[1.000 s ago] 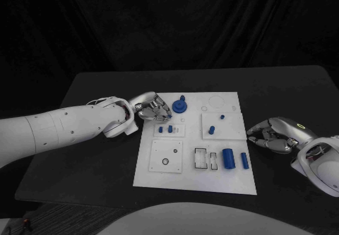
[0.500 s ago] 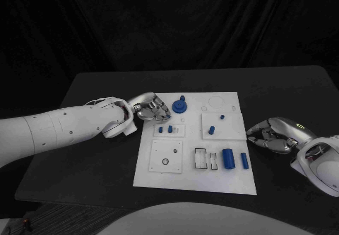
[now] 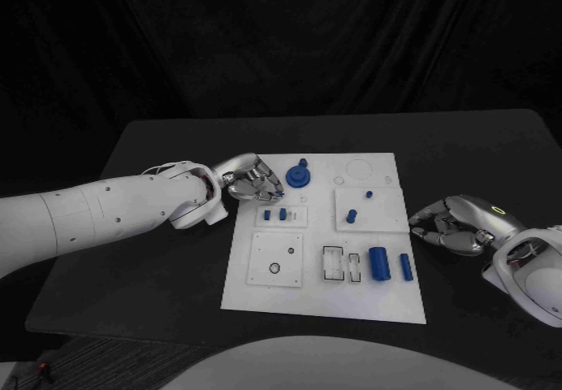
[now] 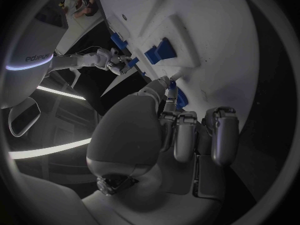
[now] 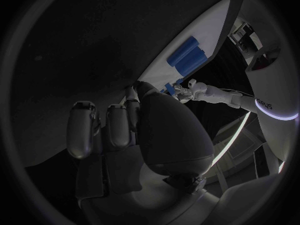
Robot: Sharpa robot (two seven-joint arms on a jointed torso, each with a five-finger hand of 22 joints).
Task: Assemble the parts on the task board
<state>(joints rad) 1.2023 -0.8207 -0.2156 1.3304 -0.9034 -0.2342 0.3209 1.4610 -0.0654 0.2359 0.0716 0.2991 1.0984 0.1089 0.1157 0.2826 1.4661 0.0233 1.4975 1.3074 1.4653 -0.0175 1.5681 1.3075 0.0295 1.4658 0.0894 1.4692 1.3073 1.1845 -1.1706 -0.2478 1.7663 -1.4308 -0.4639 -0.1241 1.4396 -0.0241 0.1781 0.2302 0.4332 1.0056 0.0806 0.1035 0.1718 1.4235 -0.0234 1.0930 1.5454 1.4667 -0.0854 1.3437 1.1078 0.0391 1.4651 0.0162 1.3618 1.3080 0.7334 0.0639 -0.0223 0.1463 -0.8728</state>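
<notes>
The left hand (image 3: pixel 252 185) rests at the far left corner of the task board (image 3: pixel 322 305), and its fingers (image 4: pixel 187 135) are curled in; in the left wrist view the thumb and one fingertip seem to pinch a small blue part (image 4: pixel 171 85) just above the white surface. The round blue gear piece (image 3: pixel 299 175) with its peg stands just beside these fingers, on the side toward the board's middle, and two small blue pegs (image 3: pixel 274 215) stand in their little plate a bit nearer to the robot than the fingers. The right hand (image 3: pixel 455 226) hovers above the black desk (image 3: pixel 153 268) just off the board's right edge, with the fingers curled together and nothing visible in them. The big blue cylinder (image 3: pixel 379 262) and the thin blue pin (image 3: pixel 405 266) lie on the board close to these fingers, on the side toward the robot. I think the risk is now at the left hand: the pinched part is very small and the hold is only at the tips, so a small tilt could let it slip or enter its hole crooked. Also the knuckles are so near the gear piece that a sideways move could knock it.
</notes>
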